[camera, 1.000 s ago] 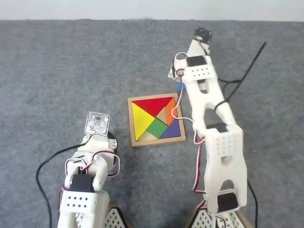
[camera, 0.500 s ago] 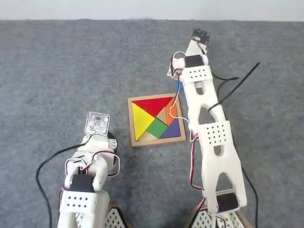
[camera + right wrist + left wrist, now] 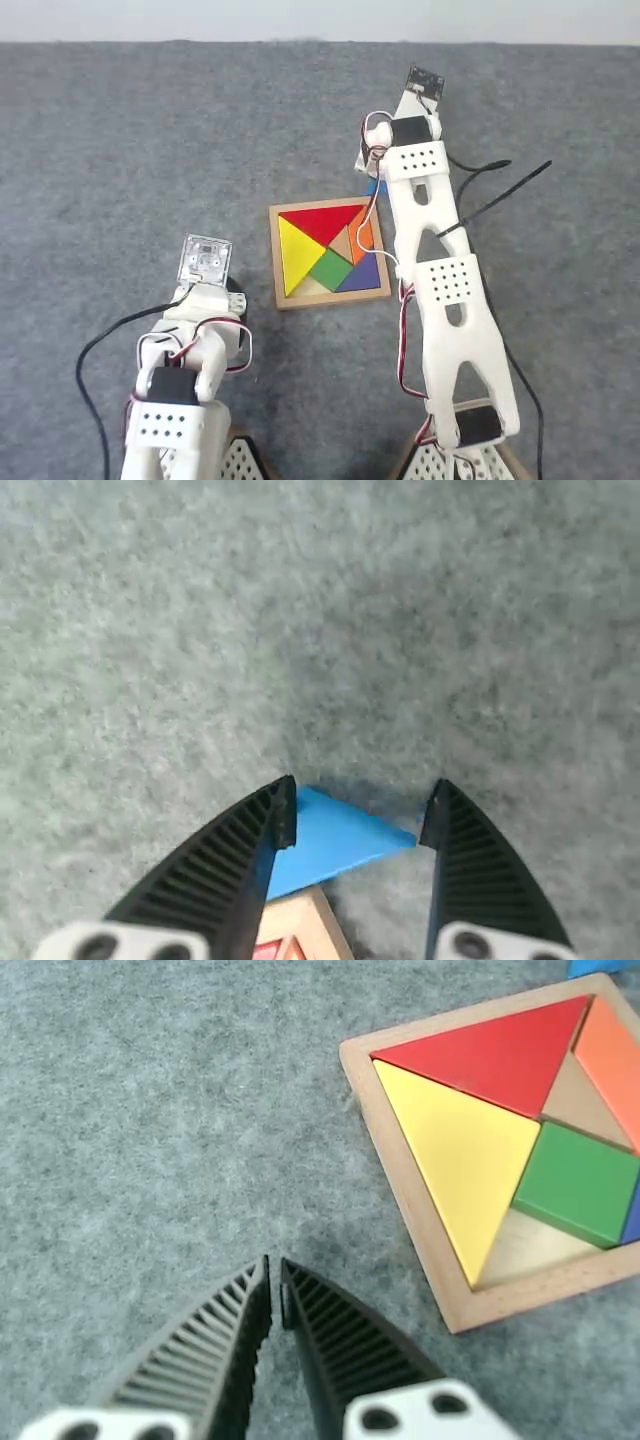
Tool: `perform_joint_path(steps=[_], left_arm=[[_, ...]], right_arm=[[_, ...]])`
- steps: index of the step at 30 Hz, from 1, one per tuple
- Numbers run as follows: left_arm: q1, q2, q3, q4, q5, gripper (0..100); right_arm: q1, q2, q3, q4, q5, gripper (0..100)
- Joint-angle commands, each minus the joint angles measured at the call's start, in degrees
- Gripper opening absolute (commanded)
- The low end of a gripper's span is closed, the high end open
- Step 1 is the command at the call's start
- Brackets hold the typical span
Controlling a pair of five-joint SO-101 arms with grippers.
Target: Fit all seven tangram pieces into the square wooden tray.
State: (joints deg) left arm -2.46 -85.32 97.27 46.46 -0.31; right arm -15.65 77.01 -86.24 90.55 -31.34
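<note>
Beside the square wooden tray (image 3: 274, 255), our open right end effector (image 3: 362, 798) straddles the blue wooden triangle (image 3: 330, 842); we should close squarely across its edges.

Overhead camera and close wrist cameras share tray (image 3: 274, 258).
</note>
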Motion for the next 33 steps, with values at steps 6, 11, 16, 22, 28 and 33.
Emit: perform_joint_path(steps=[6, 11, 16, 22, 28, 33], left_arm=[[-0.26, -0.7, -0.48, 0.26, 0.35, 2], [-0.26, -0.7, -0.48, 0.26, 0.35, 2], [-0.26, -0.7, -0.48, 0.26, 0.35, 2], [-0.26, -0.7, -0.48, 0.26, 0.35, 2], [-0.26, -0.7, -0.48, 0.26, 0.35, 2], [-0.26, -0.7, -0.48, 0.26, 0.35, 2]], right_arm=[[3.3, -1.01, -2.37, 6.73, -0.35, 12.3], [7.25, -0.92, -4.4, 11.74, -0.62, 12.0], [9.27, -1.54, -9.58, 12.35, -0.18, 11.9], [2.95, -6.46, -6.95, 12.44, 15.38, 12.3], [-4.18, -7.52, -3.25, 12.44, 36.84, 12.3], [-4.09, -7.78, -3.16, 12.44, 37.98, 12.3]])
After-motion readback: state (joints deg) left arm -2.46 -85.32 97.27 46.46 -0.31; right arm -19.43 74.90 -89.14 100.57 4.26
